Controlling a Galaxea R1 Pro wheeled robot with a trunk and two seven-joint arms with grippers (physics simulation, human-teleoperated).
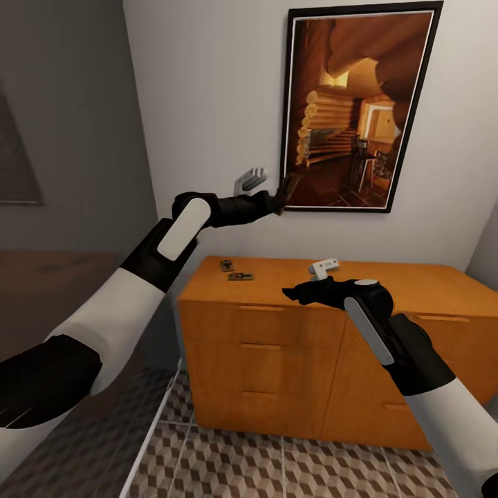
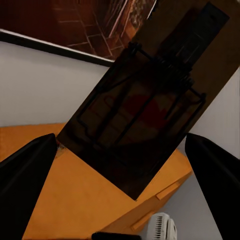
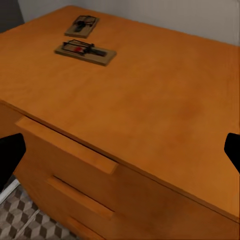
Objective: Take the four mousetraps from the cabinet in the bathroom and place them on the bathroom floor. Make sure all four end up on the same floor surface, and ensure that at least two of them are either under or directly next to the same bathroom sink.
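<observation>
The left gripper point(image 2: 120, 150) clamps one mousetrap point(image 2: 142, 107), raised at twelve o'clock. The right gripper point(image 3: 120, 145) hangs open over the cabinet point(image 3: 165, 115); approach the two traps point(image 3: 85, 51) at ten o'clock flat and square.

We see two mousetraps point(image 3: 85, 51) lying flat on the orange-brown cabinet point(image 1: 332, 332) top near its back left corner — small wooden boards with dark wire, close but apart. A third mousetrap point(image 2: 145, 97) is raised high, tilted, gripped in our left end effector point(image 1: 285, 188). Cube-patterned bathroom floor point(image 1: 277, 470) lies below.
</observation>
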